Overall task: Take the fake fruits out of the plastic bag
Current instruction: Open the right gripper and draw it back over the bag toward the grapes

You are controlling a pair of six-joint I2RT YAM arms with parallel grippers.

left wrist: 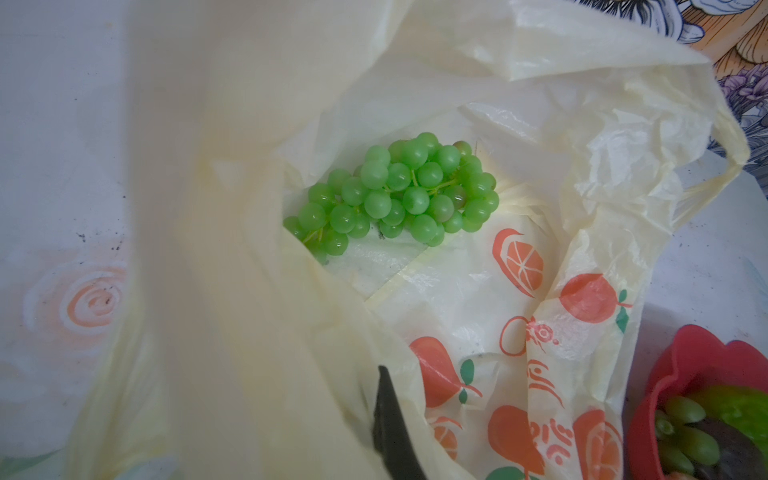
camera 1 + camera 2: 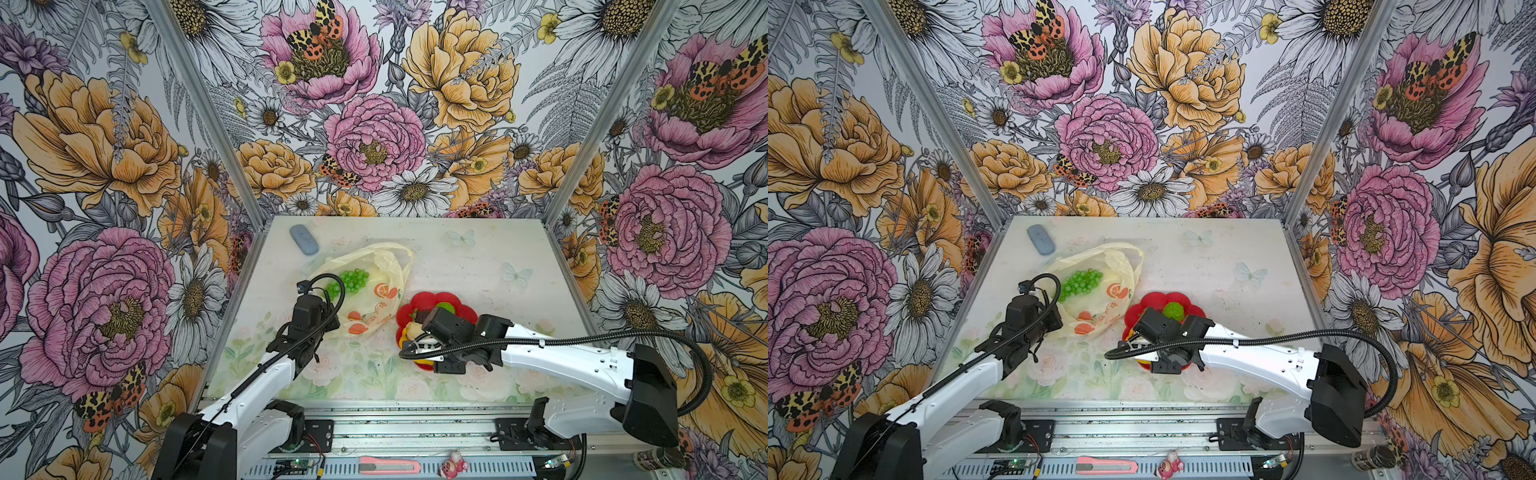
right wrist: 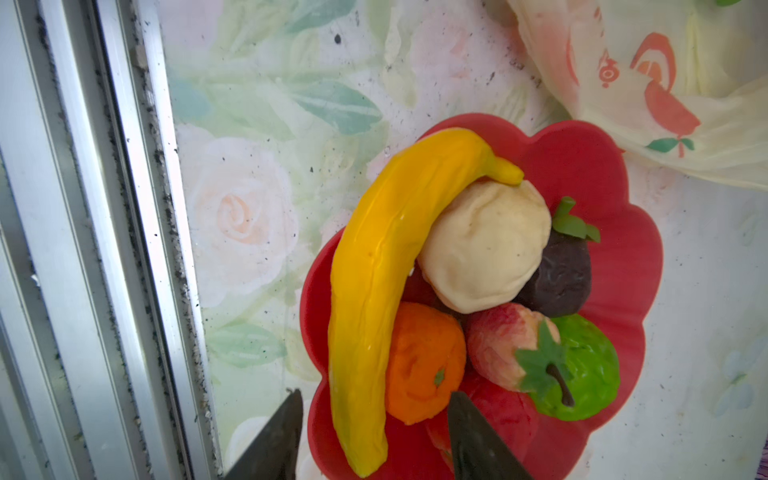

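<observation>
The plastic bag (image 2: pixel 386 266) (image 1: pixel 582 124) lies open at the table's back left, and a green grape bunch (image 2: pixel 351 280) (image 1: pixel 399 191) rests inside it. My left gripper (image 1: pixel 390 424) is shut on the bag's near rim; only one dark finger shows through the film. The other fake fruits are piled on a red flower-shaped plate (image 2: pixel 432 297) (image 3: pixel 582 158): banana (image 3: pixel 374 291), cream piece (image 3: pixel 486 245), dark brown piece (image 3: pixel 561 278), orange (image 3: pixel 424 357), reddish apple (image 3: pixel 503 345) and green fruit (image 3: pixel 586 365). My right gripper (image 3: pixel 376 392) hovers open over the plate, its fingers astride the banana's end without touching it.
A grey-blue oval object (image 2: pixel 304 239) lies at the back left corner. An aluminium rail (image 3: pixel 83 249) runs along the table's front edge. A pink utility knife (image 2: pixel 388 465) and a small pink figure (image 2: pixel 453 463) sit on the frame below. Flowered walls close three sides.
</observation>
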